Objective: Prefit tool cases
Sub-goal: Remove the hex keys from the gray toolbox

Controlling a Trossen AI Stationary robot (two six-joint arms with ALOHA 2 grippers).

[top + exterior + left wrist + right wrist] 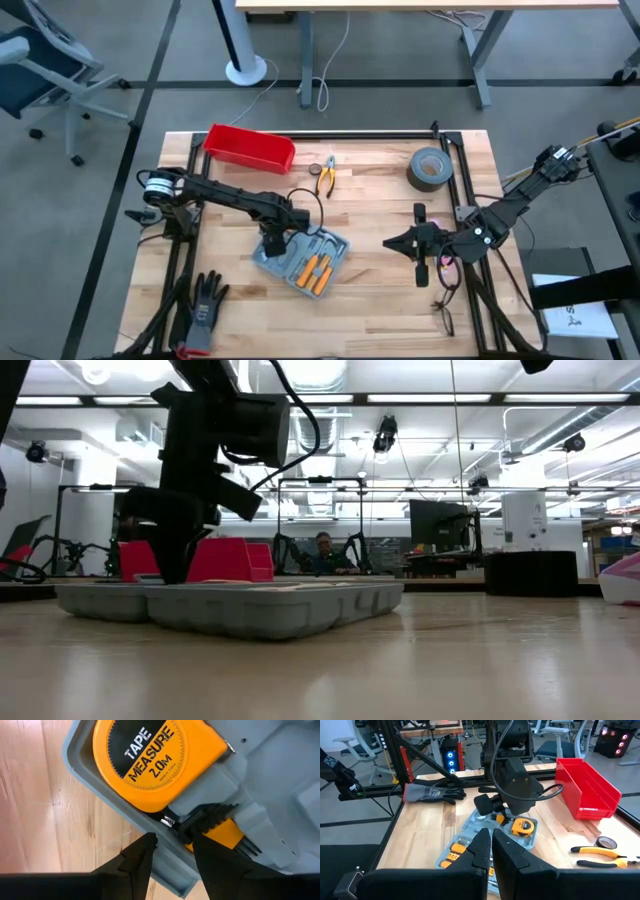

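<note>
Left gripper [172, 852] hangs over the open tool case [300, 260] mid-table, fingers part spread straddling its rim next to the tape measure [150, 760], probably to seat it, while the right gripper [400, 243], pressed together, waits nearby.

- High view looks straight down on the whole desk [380, 210].
- Low view sits at desk level.
- Both show the tool case [300, 260], which the left wrist view sees close up.
</note>
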